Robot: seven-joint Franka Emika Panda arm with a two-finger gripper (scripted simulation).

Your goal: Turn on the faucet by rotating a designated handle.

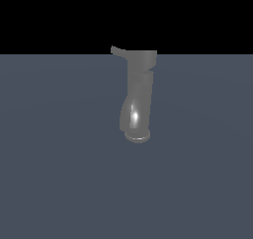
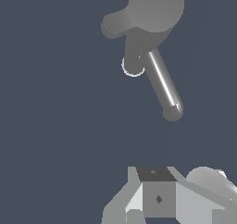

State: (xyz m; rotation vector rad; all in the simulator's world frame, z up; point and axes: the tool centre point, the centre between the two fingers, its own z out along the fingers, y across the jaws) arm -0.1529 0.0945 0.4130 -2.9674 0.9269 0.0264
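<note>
The glossy grey faucet (image 1: pixel 138 99) stands upright in the middle of the exterior view, with a flared round rim at its foot and a wider cylindrical cap on top. The handle (image 1: pixel 117 50), a small thin grey stub, sticks out from the cap toward the exterior view's left. In the wrist view the faucet (image 2: pixel 155 8) shows from above, with the handle stub (image 2: pixel 113 25) at the cap's side and a glossy tube running toward the gripper. My gripper (image 2: pixel 155 181) is apart from the faucet, touches nothing, and no gap shows between its fingers. It is out of the exterior view.
A flat dark blue-grey floor (image 1: pixel 59 174) lies all around the faucet. Black background fills the top of the exterior view. A rounded, shiny light grey shape shows beside my gripper, at the wrist view's lower right.
</note>
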